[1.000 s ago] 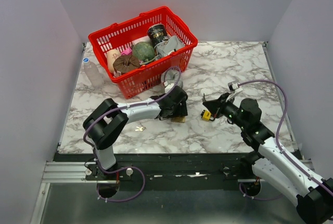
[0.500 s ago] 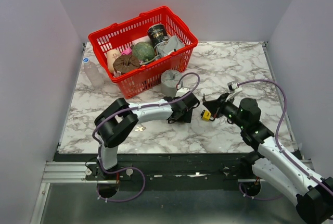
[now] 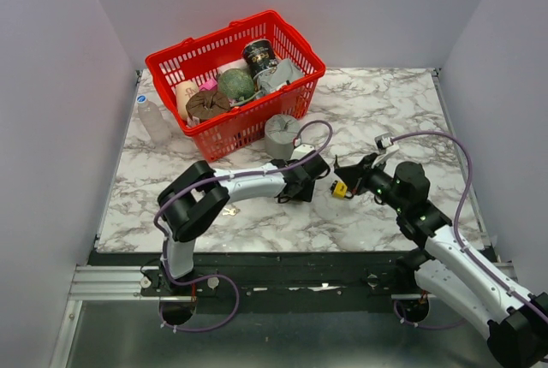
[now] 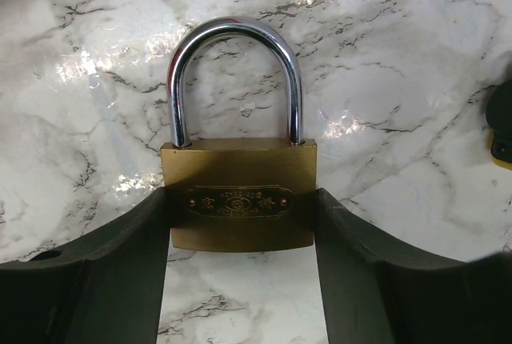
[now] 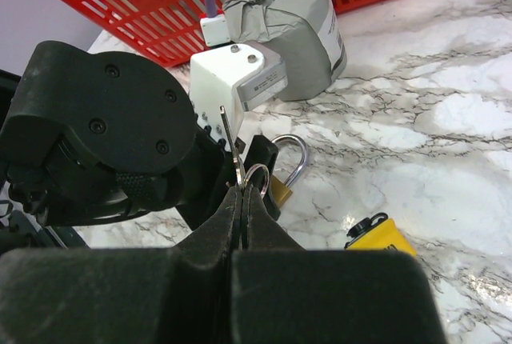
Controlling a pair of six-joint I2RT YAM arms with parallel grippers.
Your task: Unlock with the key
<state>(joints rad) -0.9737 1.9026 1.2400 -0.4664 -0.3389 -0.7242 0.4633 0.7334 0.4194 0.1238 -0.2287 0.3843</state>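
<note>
A brass padlock (image 4: 238,166) with a closed steel shackle lies flat on the marble table. My left gripper (image 4: 240,198) is shut on its body, one finger on each side. In the top view the left gripper (image 3: 310,173) sits at mid table and covers the lock. My right gripper (image 5: 242,194) is shut on a thin silver key (image 5: 230,142) with a split ring (image 5: 257,176); the key blade sticks up from the fingertips. It hovers just right of the left gripper (image 3: 345,169). From the right wrist the padlock (image 5: 280,188) shows partly behind the left fingers.
A small yellow-and-black object (image 3: 340,188) lies under the right gripper (image 5: 376,236). A grey wrapped roll (image 3: 281,134) stands in front of the red basket (image 3: 318,65) of items. A clear bottle (image 3: 152,118) is at the left. Loose keys (image 3: 229,210) lie by the left arm.
The left arm has turned its gripper and closed it on the padlock. The right arm has barely moved.
</note>
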